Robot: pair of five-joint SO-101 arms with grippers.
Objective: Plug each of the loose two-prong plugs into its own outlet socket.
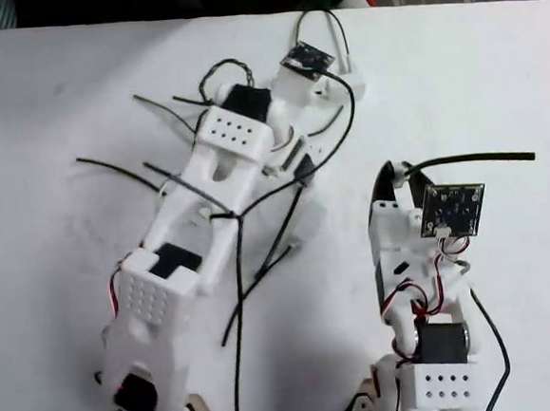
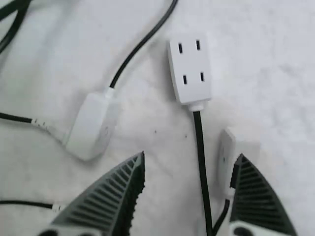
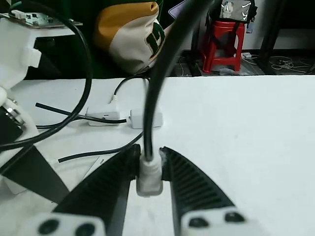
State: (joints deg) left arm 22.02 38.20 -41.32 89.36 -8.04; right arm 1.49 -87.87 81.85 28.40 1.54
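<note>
Claws, two, logged as we find them. Left claw [image 2: 189, 194]: jaws spread wide, nothing held; we see both ribbed fingers [image 2: 120, 196] over the white table [image 2: 275, 59]. Outlet block [image 2: 189, 66], white, four slots facing up: lies flat ahead of the left claw, apart from it, its black lead [image 2: 199, 147] running back between the two fingers. Second white housing [image 2: 91, 125], on a black cord: ahead of that claw and off to one side, beyond one fingertip. Small white piece [image 2: 226, 152]: just beside the other fingertip; we cannot tell whether they touch. Right claw [image 3: 149, 169]: closed tight on a white plug [image 3: 147, 177], which stands upright between the fingertips, its black cable [image 3: 158, 73] rising out of the grip. In the high view we note this cable [image 1: 471, 160] leaving the right claw [image 1: 394, 179] sideways over the table. White block [image 3: 145, 118] and flatter white piece [image 3: 103, 118], side by side: well ahead of the right claw, lying on the table.
</note>
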